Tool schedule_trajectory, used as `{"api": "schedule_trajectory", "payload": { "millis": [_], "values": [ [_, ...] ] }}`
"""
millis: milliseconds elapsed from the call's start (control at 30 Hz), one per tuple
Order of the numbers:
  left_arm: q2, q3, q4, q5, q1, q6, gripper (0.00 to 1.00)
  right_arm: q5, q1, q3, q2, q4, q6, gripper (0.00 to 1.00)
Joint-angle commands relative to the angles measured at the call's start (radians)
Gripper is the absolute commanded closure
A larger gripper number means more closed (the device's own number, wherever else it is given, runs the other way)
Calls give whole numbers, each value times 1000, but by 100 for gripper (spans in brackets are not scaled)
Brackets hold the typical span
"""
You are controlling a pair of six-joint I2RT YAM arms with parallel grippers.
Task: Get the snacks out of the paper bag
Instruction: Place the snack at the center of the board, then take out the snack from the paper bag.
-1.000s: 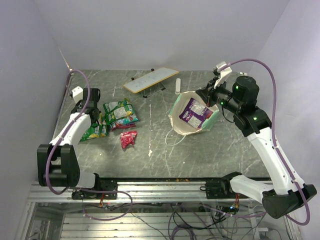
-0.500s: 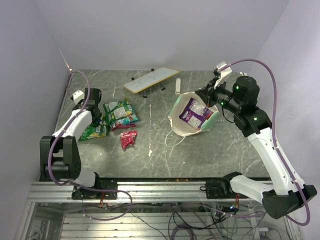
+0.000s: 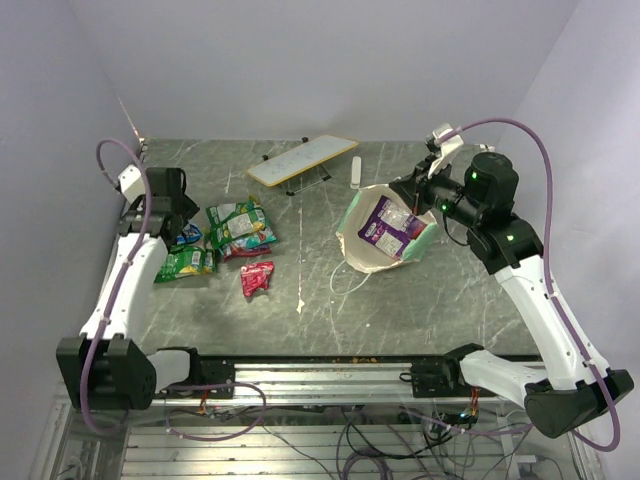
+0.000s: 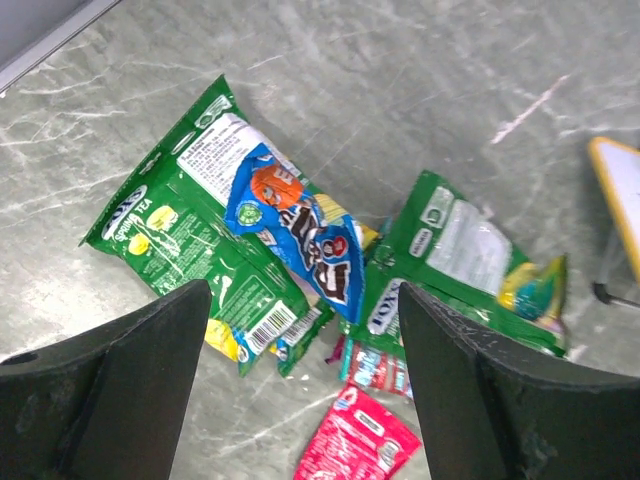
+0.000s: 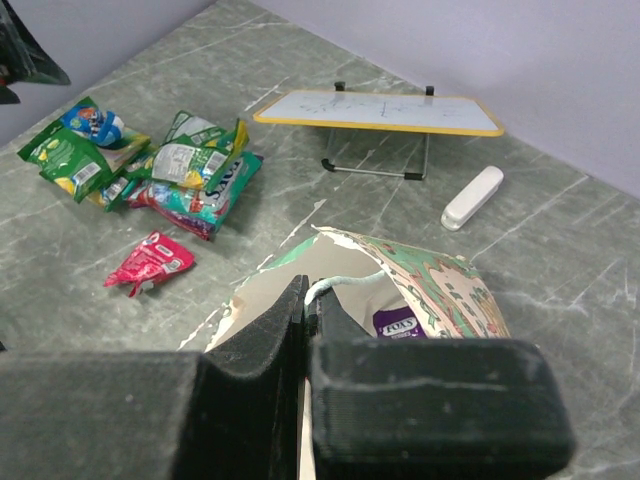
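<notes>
The mint-green paper bag point(image 3: 360, 215) lies tilted at centre right, mouth open, with a purple snack packet point(image 3: 392, 227) inside. My right gripper point(image 5: 310, 300) is shut on the bag's white cord handle point(image 5: 345, 285) at its rim. Several snacks lie at the left. A blue packet point(image 4: 295, 235) rests on a green one point(image 4: 180, 240). Another green packet point(image 4: 460, 260) lies to their right and a red one point(image 4: 355, 440) nearer. My left gripper point(image 4: 303, 300) hangs open above these snacks, holding nothing.
A flat white board on black legs point(image 3: 302, 160) stands at the back, with a small white oblong object point(image 3: 355, 171) to its right. The left wall runs close beside the snack pile point(image 3: 240, 228).
My left gripper has opened, let go of the blue packet and risen off the pile. The right arm and the bag have not moved.
</notes>
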Motion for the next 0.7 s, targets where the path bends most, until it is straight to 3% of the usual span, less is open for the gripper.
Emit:
{"api": "schedule_trajectory", "payload": {
  "millis": [0,100,200,367,500,667],
  "values": [
    [-88,12,-26,104,-6,-24,11,-43,-1,-14,-12,27,16,100],
    [-164,-43,109,229,-80,-8,5,-192,-2,-29,-14,41,-11,100],
    [-234,-89,257,287,-228,19,5,-353,6,-46,-5,19,-30,100],
    [-270,-135,425,364,-525,114,18,-474,38,-100,5,29,66,100],
    [-269,-195,498,324,-764,175,23,-491,83,-179,-7,136,217,100],
    [-253,-284,677,158,-1080,280,37,-386,118,-158,-23,103,225,100]
  ]
}}
